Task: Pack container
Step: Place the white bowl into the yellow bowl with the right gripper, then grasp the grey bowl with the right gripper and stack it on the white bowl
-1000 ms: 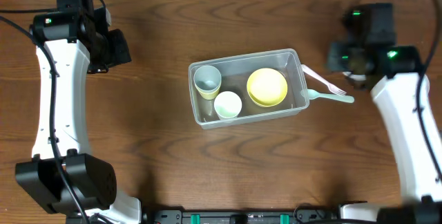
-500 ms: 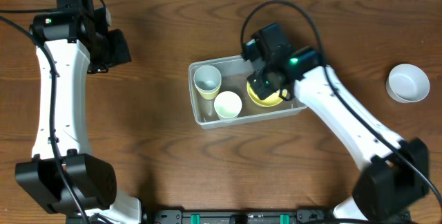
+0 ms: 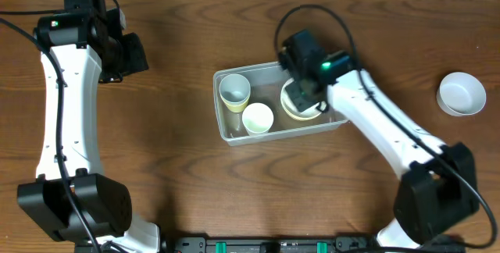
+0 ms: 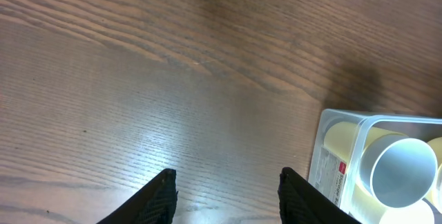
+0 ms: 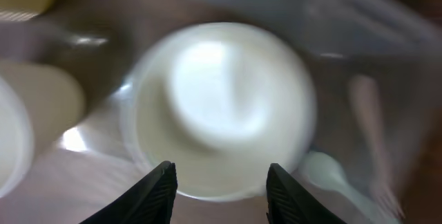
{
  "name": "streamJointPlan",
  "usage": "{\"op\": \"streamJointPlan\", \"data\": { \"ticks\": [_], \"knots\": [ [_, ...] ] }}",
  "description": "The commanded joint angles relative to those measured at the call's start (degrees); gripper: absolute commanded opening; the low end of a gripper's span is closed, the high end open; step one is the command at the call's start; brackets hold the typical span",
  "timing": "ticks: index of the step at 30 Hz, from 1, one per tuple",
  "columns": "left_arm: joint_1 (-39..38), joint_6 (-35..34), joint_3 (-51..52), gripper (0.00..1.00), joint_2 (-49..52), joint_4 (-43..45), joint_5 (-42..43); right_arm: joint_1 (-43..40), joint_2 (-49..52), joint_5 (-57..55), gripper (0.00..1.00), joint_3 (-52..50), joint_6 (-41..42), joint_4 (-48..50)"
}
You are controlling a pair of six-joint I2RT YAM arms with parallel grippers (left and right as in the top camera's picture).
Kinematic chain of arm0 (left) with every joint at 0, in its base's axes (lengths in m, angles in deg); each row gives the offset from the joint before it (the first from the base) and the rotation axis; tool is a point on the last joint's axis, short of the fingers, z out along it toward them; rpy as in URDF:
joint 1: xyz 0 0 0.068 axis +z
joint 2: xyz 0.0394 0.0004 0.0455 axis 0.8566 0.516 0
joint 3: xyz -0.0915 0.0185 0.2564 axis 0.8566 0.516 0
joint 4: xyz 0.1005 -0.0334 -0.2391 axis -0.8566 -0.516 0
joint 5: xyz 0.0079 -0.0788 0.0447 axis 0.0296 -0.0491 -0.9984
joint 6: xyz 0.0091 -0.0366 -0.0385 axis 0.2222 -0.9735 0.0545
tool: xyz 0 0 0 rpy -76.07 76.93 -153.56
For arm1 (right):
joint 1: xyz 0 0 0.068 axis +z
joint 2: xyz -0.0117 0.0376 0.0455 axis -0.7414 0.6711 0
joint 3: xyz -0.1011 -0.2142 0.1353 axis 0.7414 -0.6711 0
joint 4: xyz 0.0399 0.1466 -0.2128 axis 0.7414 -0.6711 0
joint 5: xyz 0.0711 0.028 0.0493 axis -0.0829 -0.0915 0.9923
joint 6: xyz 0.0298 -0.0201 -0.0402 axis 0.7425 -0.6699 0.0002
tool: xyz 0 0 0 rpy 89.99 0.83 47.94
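The clear plastic container [image 3: 258, 71] lies mid-table. It holds a grey cup [image 3: 234, 90], a cream cup [image 3: 257, 118] and a pale bowl with a yellow rim [image 3: 305, 111]. My right gripper [image 3: 301, 87] hovers open just above that bowl, which looks white and blurred in the right wrist view [image 5: 221, 106], between the fingers [image 5: 219, 182]. A pink fork [image 5: 366, 120] and a mint spoon [image 5: 324, 172] lie beside the bowl. My left gripper [image 4: 226, 189] is open and empty over bare table, left of the container's corner [image 4: 338, 155].
A white bowl [image 3: 462, 94] stands alone at the far right of the table. The left arm [image 3: 70, 73] reaches along the left side, its gripper [image 3: 134, 54] well away from the container.
My right arm swung from the far right to over the container's bowl. The fork and spoon beside the container are now under that arm. The bowl under the gripper now looks white.
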Motion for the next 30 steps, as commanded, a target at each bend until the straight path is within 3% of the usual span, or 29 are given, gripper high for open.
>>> {"op": "streamJointPlan", "data": {
  "ticks": [1, 3, 5, 7, 17, 30],
  "knots": [
    [-0.1, 0.0, -0.9, 0.49, -1.0, -0.3, 0.7, -5.9, -7.1, -7.1, 0.45, 1.2, 6.0, -0.1],
    [-0.1, 0.0, -0.9, 0.49, -1.0, -0.3, 0.7, -10.4, -9.5, -8.1, 0.51, 1.2, 8.6, -0.2],
    [-0.1, 0.0, -0.9, 0.49, -1.0, -0.3, 0.7, -15.7, -11.0, -7.9, 0.66, 1.2, 11.1, -0.2],
    [-0.1, 0.0, -0.9, 0.49, -1.0, -0.3, 0.7, -21.5, -11.4, -7.1, 0.7, 1.2, 12.7, -0.5],
    [-0.1, 0.0, -0.3, 0.49, -1.0, -0.3, 0.7, -42.2, -2.1, -0.3, 0.74, 0.8, 12.6, 0.2],
    [-0.1, 0.0, 0.2, 0.49, -1.0, -0.3, 0.7, -51.6, 10.9, 2.0, 0.73, 0.8, 10.0, 3.7]
  ]
}}
